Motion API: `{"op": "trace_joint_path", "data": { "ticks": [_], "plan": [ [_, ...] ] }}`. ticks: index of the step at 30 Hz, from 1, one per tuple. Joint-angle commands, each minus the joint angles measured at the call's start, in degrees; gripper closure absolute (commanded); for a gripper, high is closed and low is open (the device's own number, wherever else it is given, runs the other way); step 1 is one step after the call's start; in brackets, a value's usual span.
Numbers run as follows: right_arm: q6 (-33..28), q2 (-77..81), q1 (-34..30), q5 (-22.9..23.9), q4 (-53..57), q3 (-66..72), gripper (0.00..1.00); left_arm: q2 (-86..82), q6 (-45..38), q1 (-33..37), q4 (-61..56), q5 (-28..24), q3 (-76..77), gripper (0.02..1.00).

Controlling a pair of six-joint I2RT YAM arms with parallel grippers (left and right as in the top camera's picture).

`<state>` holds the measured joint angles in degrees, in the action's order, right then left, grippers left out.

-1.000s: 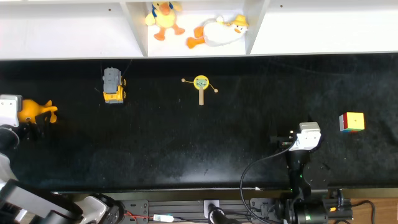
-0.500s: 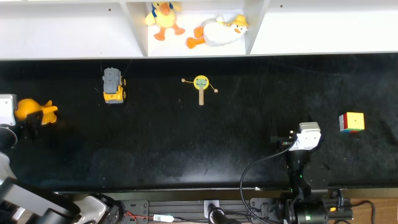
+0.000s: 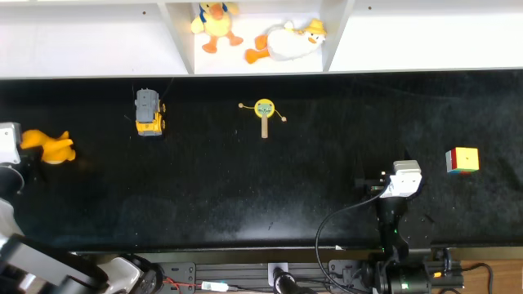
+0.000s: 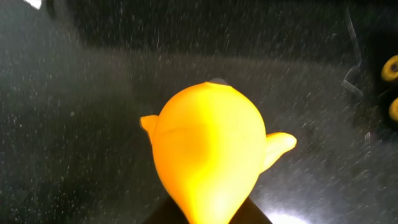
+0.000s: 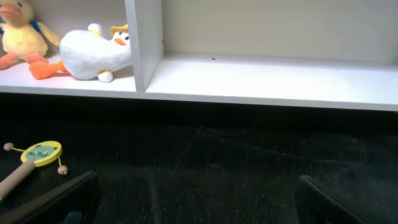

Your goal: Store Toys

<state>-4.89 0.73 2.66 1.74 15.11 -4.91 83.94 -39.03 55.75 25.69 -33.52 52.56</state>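
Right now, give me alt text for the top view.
At the black table, far left, the left gripper holds an orange toy. A yellow truck, a rattle drum and a colour cube lie on it, the right gripper hangs front right, and a yellow duck and a white duck sit in the white shelf.

R arm (image 3: 391, 224): blk links, white wrist block (image 3: 404, 178) w/ blk cable (image 3: 323, 227) looping off. R gripper (image 5: 198, 180): blk fingers (image 5: 56, 199). L arm (image 3: 20, 257): white block (image 3: 8, 144), grey-white links.
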Motion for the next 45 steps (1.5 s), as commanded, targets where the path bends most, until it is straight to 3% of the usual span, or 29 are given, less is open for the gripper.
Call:
{"op": "trace_joint_path", "data": {
  "ticks": [1, 4, 8, 13, 19, 28, 45],
  "plan": [
    [0.20, -0.52, 0.28, 0.17, -0.17, -0.11, 0.007, -5.22, 11.56, -2.86, 0.74, 3.58, 1.22, 0.982],
    [0.20, -0.52, 0.28, 0.17, -0.17, -0.11, 0.005, -7.56, 12.81, -5.86, 3.32, 6.19, 1.51, 0.985],
    [0.20, -0.52, 0.28, 0.17, -0.17, -0.11, 0.005, -9.35, 17.05, -11.65, 7.19, 14.80, 5.22, 0.982],
    [0.20, -0.52, 0.28, 0.17, -0.17, -0.11, 0.005, -9.31, 21.64, -17.25, 8.96, 20.00, 12.11, 0.982],
    [0.20, -0.52, 0.28, 0.17, -0.17, -0.11, 0.005, -7.41, 27.06, -18.38, 9.03, 20.81, 19.67, 0.982],
    [0.20, -0.52, 0.28, 0.17, -0.17, -0.11, 0.005, 5.33, 26.88, -21.22, 13.03, 20.81, 34.56, 0.982],
    [0.20, -0.52, 0.28, 0.17, -0.17, -0.11, 0.005, 15.28, 27.19, -28.89, 0.83, 24.98, 34.95, 0.980]
  ]
}}
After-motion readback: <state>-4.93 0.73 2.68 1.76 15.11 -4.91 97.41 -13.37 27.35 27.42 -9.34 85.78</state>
